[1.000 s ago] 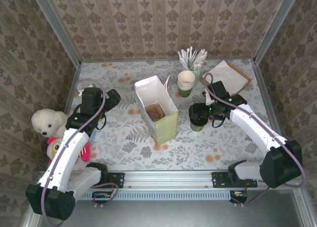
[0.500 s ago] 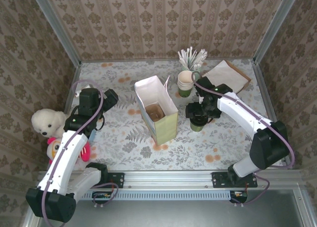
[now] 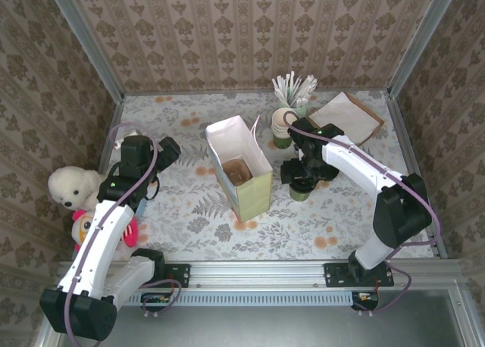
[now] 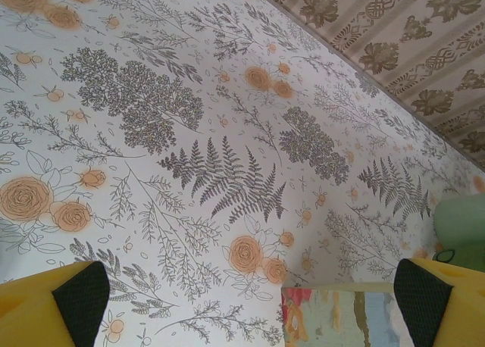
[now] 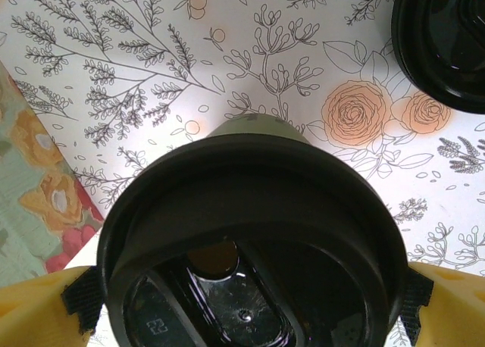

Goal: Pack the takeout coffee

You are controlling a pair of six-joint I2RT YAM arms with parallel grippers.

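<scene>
**The coffee (image 5: 250, 211) sits inside the wide-open right gripper (image 5: 246, 301)**

The jaws stand at full spread around the cup, with one black pad (image 5: 79, 305) at each side of its black lid (image 5: 303, 203), just beside the rim. Whether the pads touch the lid I cannot tell. The cup stands upright on the table (image 5: 250, 74).

Just left of the gripper is the open bag (image 3: 241, 171) — its floral side shows at the edge of the wrist view. Ahead of the fingers and to the right lies a second black round thing (image 5: 447, 44), cut off by the frame. Farther ahead come a stack of cups (image 3: 284, 126), then stirrers (image 3: 294, 89) and a brown napkin pile (image 3: 347, 114).

The left gripper (image 4: 250, 301) hangs well apart on the bag's other side — also spread wide, holding nothing. Behind it and to its left, a white bear (image 3: 70, 186) sits by the wall.
</scene>
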